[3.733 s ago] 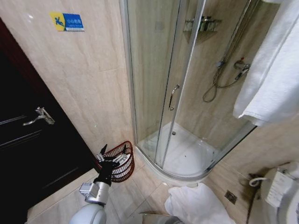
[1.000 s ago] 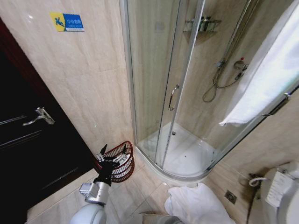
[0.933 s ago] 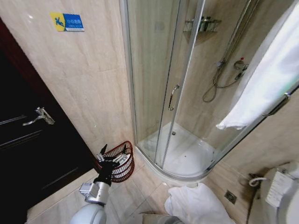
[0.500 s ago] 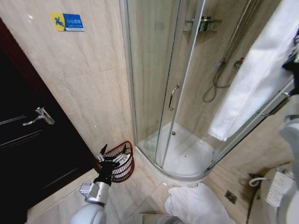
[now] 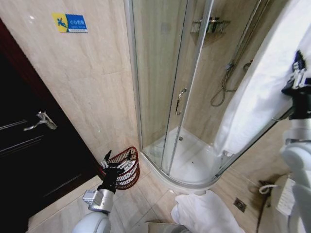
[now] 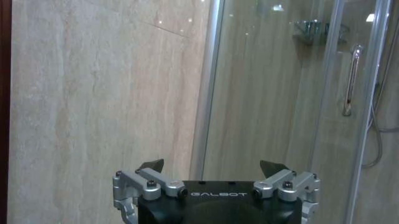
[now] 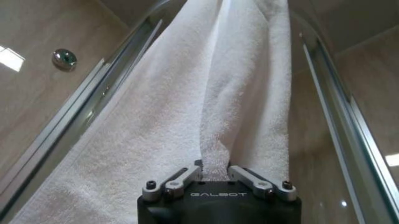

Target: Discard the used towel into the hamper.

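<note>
The used towel [image 5: 262,92] is white and hangs in long folds at the right, in front of the shower glass. High at the right, my right gripper [image 5: 296,70] is shut on it. In the right wrist view a pinched fold of the towel [image 7: 237,93] runs up from between the closed fingers of that gripper [image 7: 214,171]. The hamper [image 5: 125,167], a reddish-brown wire basket, stands on the floor against the wall beside the shower. My left gripper [image 5: 116,162] hovers just in front of the hamper, open and holding nothing. The left wrist view shows the same gripper [image 6: 212,166] facing the wall.
A curved glass shower enclosure [image 5: 160,87] with a door handle [image 5: 180,100] fills the middle. On the left is a dark door [image 5: 29,145]. Another white cloth [image 5: 204,213] lies on the floor by a drain [image 5: 239,205]. A toilet [image 5: 291,201] sits at the lower right.
My right arm has come into view at the right, and the towel has swung left and now hangs lower across the shower glass. My left arm and the hamper have not moved.
</note>
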